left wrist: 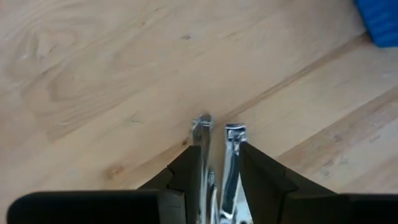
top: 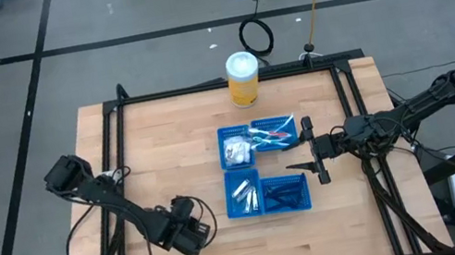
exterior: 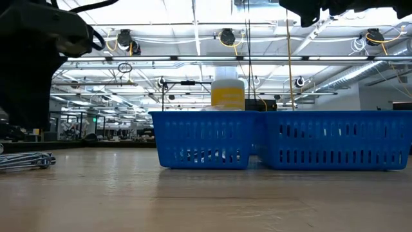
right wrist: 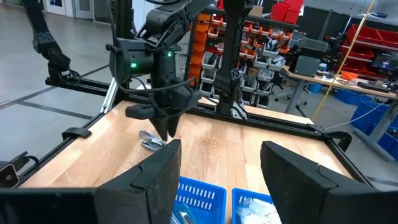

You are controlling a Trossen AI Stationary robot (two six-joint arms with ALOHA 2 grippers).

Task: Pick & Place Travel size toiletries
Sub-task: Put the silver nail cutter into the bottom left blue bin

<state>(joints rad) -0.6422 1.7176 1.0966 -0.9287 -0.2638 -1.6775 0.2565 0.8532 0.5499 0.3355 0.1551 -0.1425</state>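
Four blue mesh trays sit mid-table. One holds white packets (top: 234, 152), one thin toothbrushes (top: 274, 133), one silvery pieces (top: 242, 195), one dark blue sticks (top: 286, 195). My left gripper (top: 192, 234) is near the table's front edge, left of the trays, pointing down and part open above two silvery metal pieces (left wrist: 217, 155). Those pieces (exterior: 26, 160) lie on the wood in the low view and show beside the finger ends (right wrist: 148, 140) in the right wrist view. My right gripper (top: 311, 146) hangs open above the trays' right side, touching nothing. My left gripper has the two silvery metal pieces below its two fingers (left wrist: 186, 177), coming from above and slanting down. The pieces run in line with the fingers, and their ends (left wrist: 203, 123) show past the fingertips. In the low view they rest on the table.
A tall yellow canister with a white lid (top: 243, 79) stands at the far edge behind the trays. A black frame (top: 220, 83) runs round the tabletop. Bare wood lies left of the trays and along the near edge. Racks and workbenches fill the room beyond.
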